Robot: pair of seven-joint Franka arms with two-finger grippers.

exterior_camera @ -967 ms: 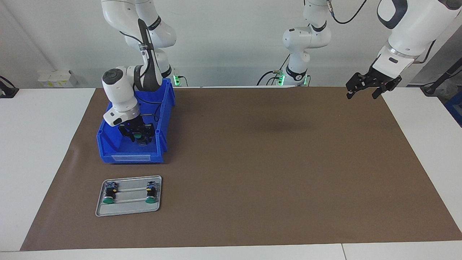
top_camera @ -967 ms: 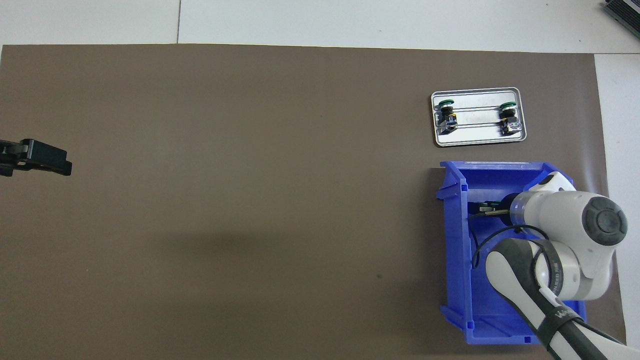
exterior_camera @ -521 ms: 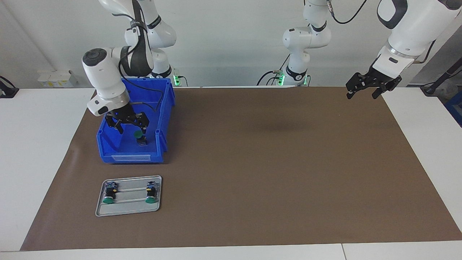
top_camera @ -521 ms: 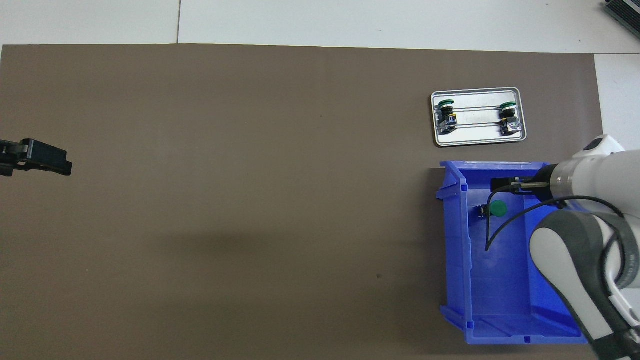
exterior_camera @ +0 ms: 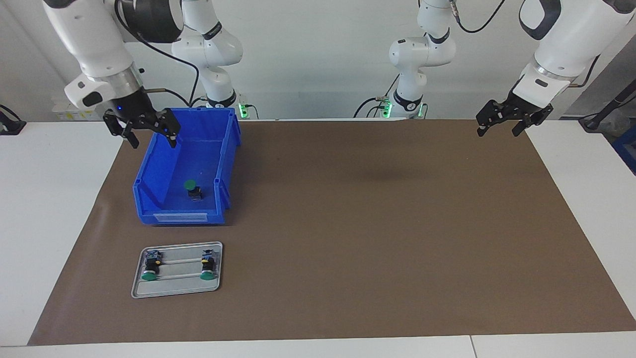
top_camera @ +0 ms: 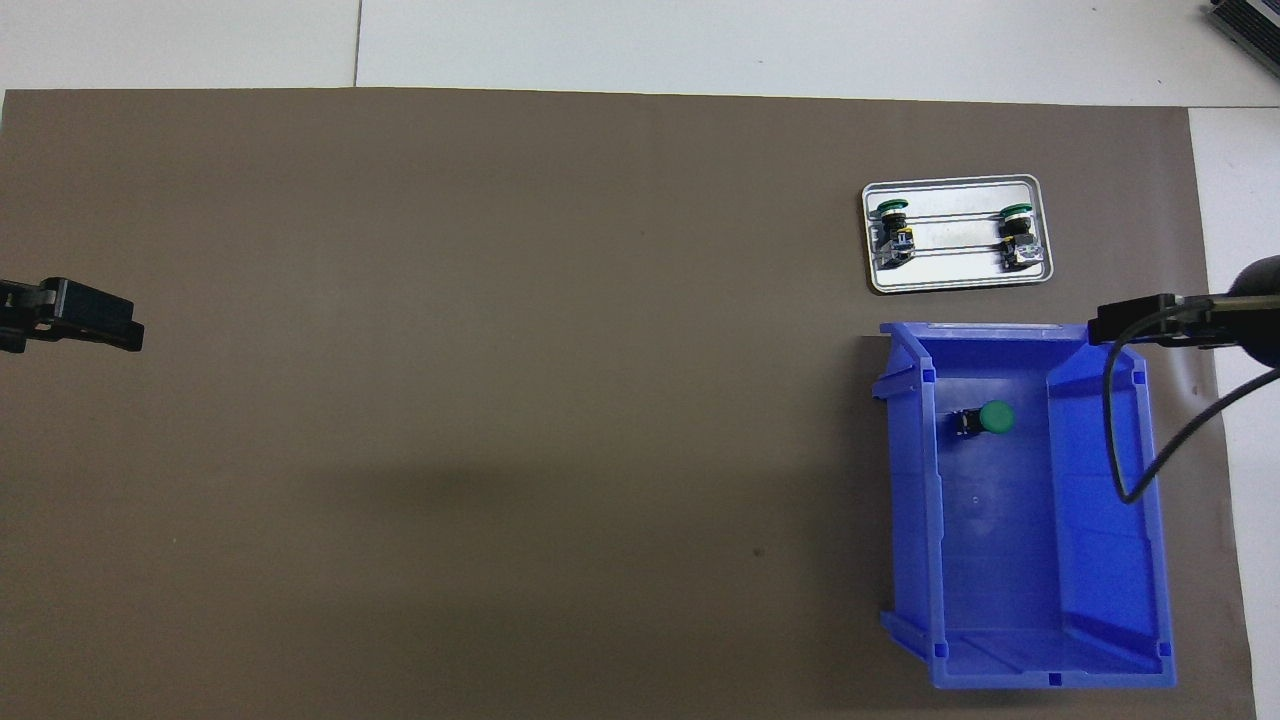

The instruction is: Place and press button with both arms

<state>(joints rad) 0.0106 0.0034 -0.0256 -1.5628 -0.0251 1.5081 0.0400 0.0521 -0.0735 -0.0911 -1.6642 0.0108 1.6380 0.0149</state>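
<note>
We count three buttons in all; one button sits alone on the floor of the blue bin, in the part of the bin farther from the robots, its green cap up and nothing touching it; the other two buttons lie on their sides on the single grey tray, one toward each end of it, green caps pointing away from the robots. There is one bin and one tray, both at the right arm's end of the table; the tray lies farther from the robots than the bin, near it but apart; both rest on the one brown mat that covers most of the white table.

We see two arms, each with one black pincer; the right gripper hangs in the air over the bin's outer side wall, at the end farther from the robots, its two fingers spread apart and holding nothing; it is clear of the button in the bin. The left gripper waits raised over the middle of the mat's side at the left arm's end of the table, its fingers likewise apart and empty. In the overhead view only the tips of the two grippers show, the right gripper at the bin's corner, the left gripper at the frame's edge.
</note>
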